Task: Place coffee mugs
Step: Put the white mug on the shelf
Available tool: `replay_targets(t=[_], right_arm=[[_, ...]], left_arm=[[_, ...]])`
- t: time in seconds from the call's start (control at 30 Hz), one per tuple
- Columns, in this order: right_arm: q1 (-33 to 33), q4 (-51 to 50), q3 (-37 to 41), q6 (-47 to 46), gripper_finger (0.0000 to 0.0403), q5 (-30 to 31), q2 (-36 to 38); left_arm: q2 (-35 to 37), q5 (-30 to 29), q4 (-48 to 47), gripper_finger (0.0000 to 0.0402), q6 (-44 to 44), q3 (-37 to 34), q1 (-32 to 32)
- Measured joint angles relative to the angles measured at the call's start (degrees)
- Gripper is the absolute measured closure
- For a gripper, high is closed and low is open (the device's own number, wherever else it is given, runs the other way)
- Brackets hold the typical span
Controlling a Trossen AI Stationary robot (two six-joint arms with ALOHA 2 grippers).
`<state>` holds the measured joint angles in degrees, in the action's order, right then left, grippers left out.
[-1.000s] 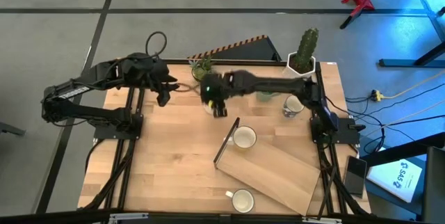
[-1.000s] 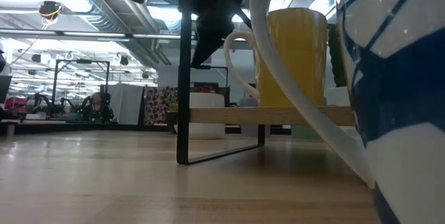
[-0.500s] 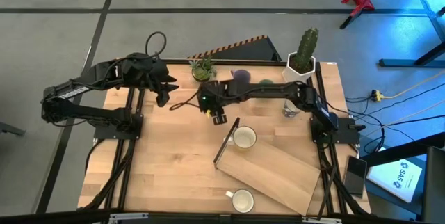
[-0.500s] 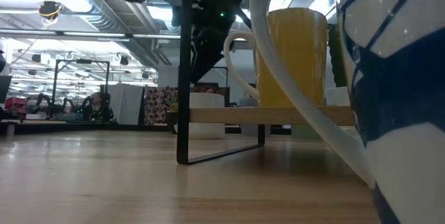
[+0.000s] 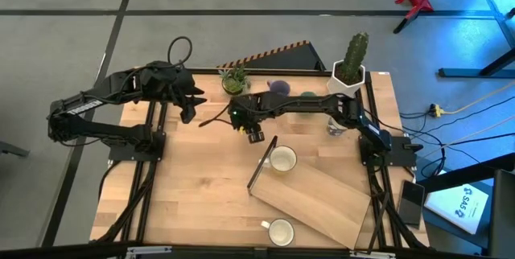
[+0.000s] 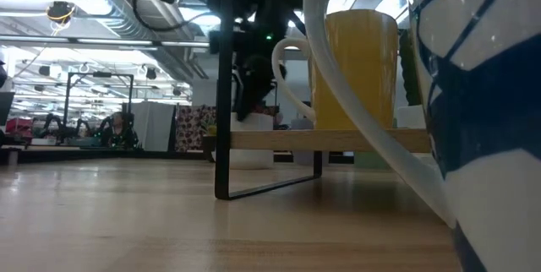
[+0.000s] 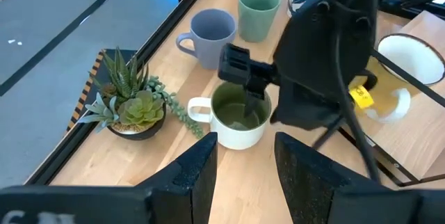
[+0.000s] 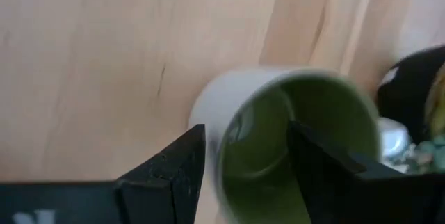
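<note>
A cream mug with an olive-green inside point(image 7: 240, 121) stands upright on the table beside the leafy plant point(image 7: 128, 106). My right gripper point(image 8: 247, 161) hangs over it, open and pointing down. One finger stands inside the mug point(image 8: 299, 123) and one outside its wall. In the high view the right gripper point(image 5: 254, 134) hides this mug. My left gripper point(image 7: 247, 172) is open and waits near the far left point(image 5: 189, 104). A lavender mug point(image 7: 208, 35) and a teal mug point(image 7: 259, 12) stand behind.
A slanted wooden stand point(image 5: 318, 199) carries a yellow mug; a white mug point(image 5: 282, 159) sits near the front edge. A blue-and-white mug point(image 5: 339, 124) lies by the right arm. The cactus pot point(image 5: 350, 62) is at the far right corner.
My right gripper has moved toward the table's near edge, uncovering the lavender and teal mugs, and has come down over the cream mug. The mug has stayed on the table.
</note>
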<state>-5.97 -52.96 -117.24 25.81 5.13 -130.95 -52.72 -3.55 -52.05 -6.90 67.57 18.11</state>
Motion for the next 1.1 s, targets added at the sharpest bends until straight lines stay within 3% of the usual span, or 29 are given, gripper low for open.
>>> replay_targets(t=[0.3, 0.53, 0.8, 1.1], right_arm=[[0.31, -0.80, 0.01, 1.69, 0.0260, -1.75, -2.27], [0.21, -3.21, -0.02, 1.69, 0.0388, -1.15, -2.47], [-0.12, -3.30, -1.13, 0.99, 0.0396, -2.00, -2.56], [-0.18, -9.58, -11.12, 1.04, 0.0400, -1.81, -2.52]], left_arm=[[-0.03, 0.00, 0.00, 0.0263, -0.04, 0.02, -0.02], [-0.03, 0.00, 0.00, 0.0267, -0.10, 0.02, -0.02], [-0.03, 1.03, 0.00, 0.0306, -0.52, 0.02, -0.02], [0.27, 3.45, -0.02, 0.0395, -1.83, 0.02, -0.04]])
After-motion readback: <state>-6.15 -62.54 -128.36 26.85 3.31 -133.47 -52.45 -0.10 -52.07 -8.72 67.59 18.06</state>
